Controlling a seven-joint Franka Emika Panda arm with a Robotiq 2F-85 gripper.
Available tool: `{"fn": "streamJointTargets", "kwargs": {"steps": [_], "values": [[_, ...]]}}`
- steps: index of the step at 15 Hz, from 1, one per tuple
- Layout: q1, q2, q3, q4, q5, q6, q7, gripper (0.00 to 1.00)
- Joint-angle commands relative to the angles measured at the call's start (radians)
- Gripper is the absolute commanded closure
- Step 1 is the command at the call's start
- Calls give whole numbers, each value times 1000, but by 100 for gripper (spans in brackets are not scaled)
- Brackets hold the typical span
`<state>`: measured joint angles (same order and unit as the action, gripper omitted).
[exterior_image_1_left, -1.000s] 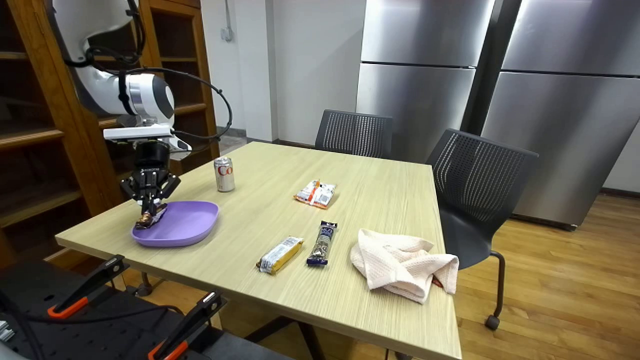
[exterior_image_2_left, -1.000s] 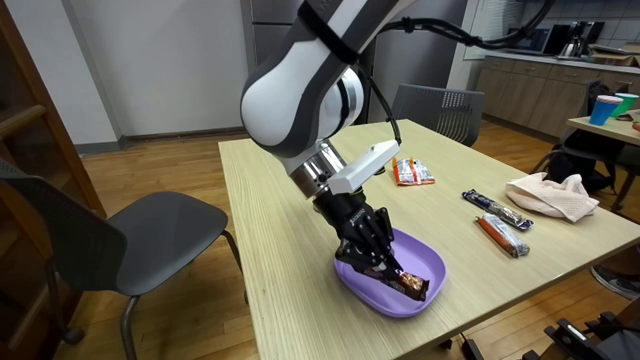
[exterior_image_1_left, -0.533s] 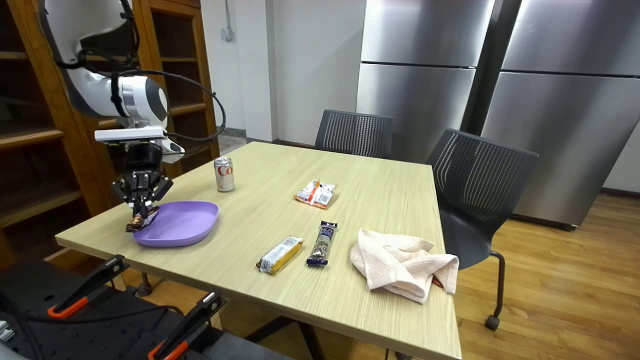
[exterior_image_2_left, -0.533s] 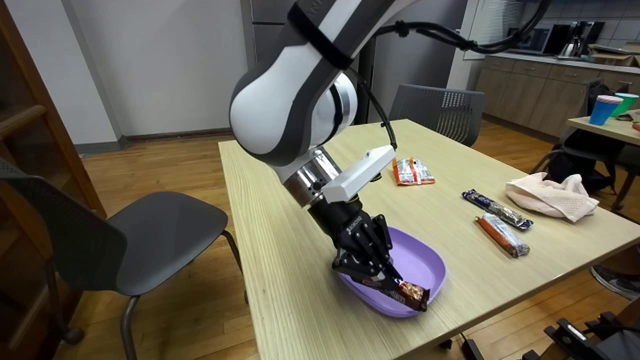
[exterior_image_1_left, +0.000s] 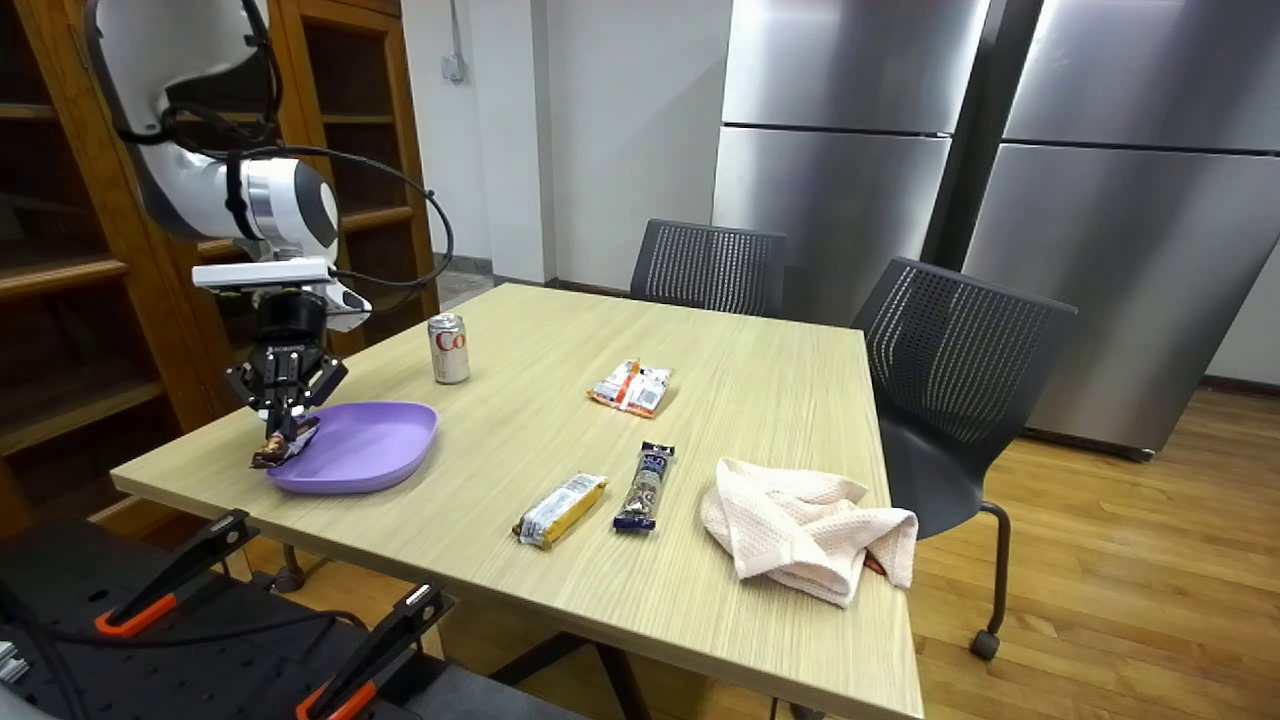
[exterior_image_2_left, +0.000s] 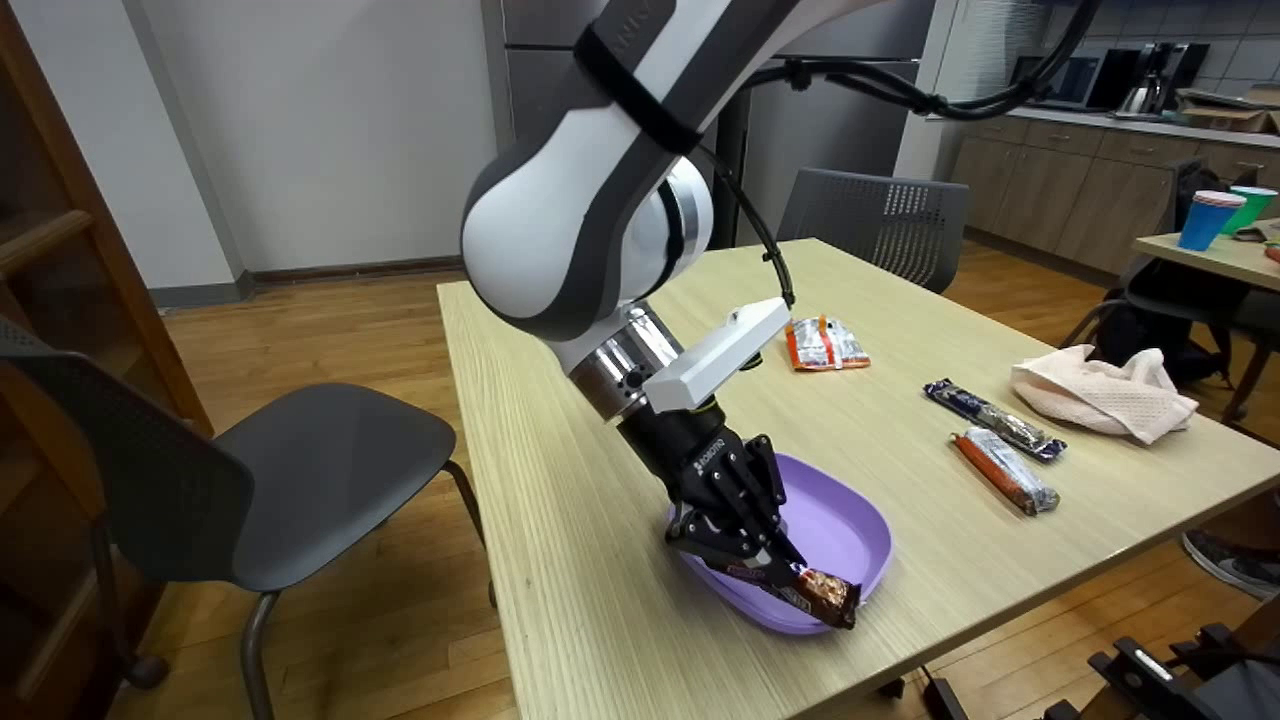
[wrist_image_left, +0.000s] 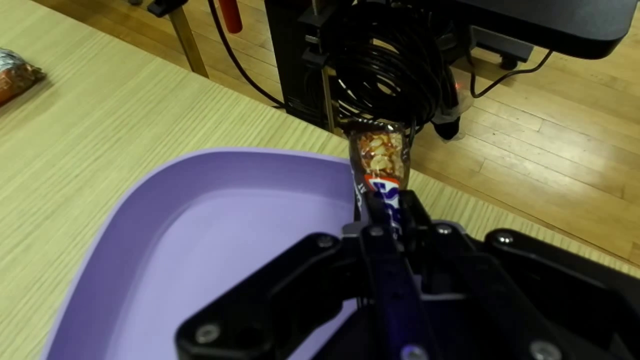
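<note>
My gripper (exterior_image_1_left: 284, 424) is shut on a brown-wrapped snack bar (exterior_image_2_left: 828, 592) with a clear window showing nuts. The gripper also shows in the exterior view (exterior_image_2_left: 788, 550) and in the wrist view (wrist_image_left: 391, 210), where the bar (wrist_image_left: 381, 155) sticks out beyond the fingertips. A purple plate (exterior_image_1_left: 365, 450) lies under and beside the gripper, in the exterior view (exterior_image_2_left: 835, 520) and the wrist view (wrist_image_left: 200, 250). The bar is over the plate's rim, at the side opposite the can. I cannot tell whether it touches the rim. The bar's rear part is hidden by the fingers.
A soda can (exterior_image_1_left: 449, 350) stands behind the plate. A snack bag (exterior_image_1_left: 632, 388), a yellow-wrapped bar (exterior_image_1_left: 562, 510), a dark blue-wrapped bar (exterior_image_1_left: 645, 488) and a crumpled pink towel (exterior_image_1_left: 800, 530) lie on the table (exterior_image_1_left: 520, 400). Chairs (exterior_image_2_left: 330, 480) stand around it.
The gripper has moved with the bar a little at the plate's rim, then sunk slightly. The bar stays gripped. The plate and other things have not moved.
</note>
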<state>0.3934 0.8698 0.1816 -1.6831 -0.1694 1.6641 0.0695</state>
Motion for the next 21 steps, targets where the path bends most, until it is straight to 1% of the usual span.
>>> {"fn": "streamJointTargets", "kwargs": {"steps": [1,2,3,10,11,12,17,21], "values": [[2,12,-2,41,10,-57,19,63],[2,12,-2,42,11,-60,20,61],[1,10,-3,42,12,-65,22,56],[1,-1,-4,38,13,-72,31,3],[-1,-6,-5,35,15,-69,33,0],[-3,-9,-6,34,15,-67,35,0],[-21,-34,-24,21,15,-53,49,0],[-49,-53,-42,14,23,-45,59,0]]}}
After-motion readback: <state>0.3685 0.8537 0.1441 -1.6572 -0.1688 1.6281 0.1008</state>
